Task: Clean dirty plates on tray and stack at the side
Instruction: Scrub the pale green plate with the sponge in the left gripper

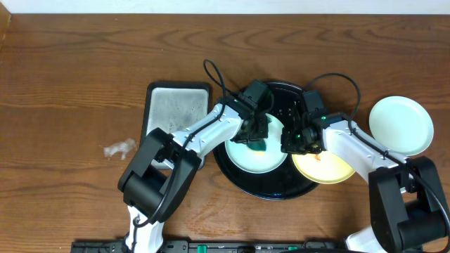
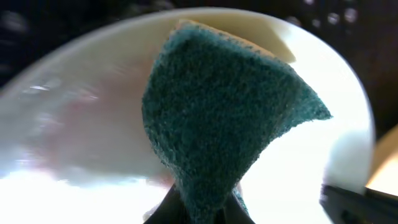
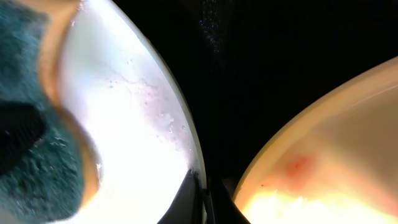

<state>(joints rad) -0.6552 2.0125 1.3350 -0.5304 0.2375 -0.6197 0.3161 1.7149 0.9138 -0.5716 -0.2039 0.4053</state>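
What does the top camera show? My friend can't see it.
The left gripper holds a teal sponge on a mint plate in the black tray, the right gripper shut beside its rim. A yellow plate lies next to it; another mint plate sits on the table, off the tray.
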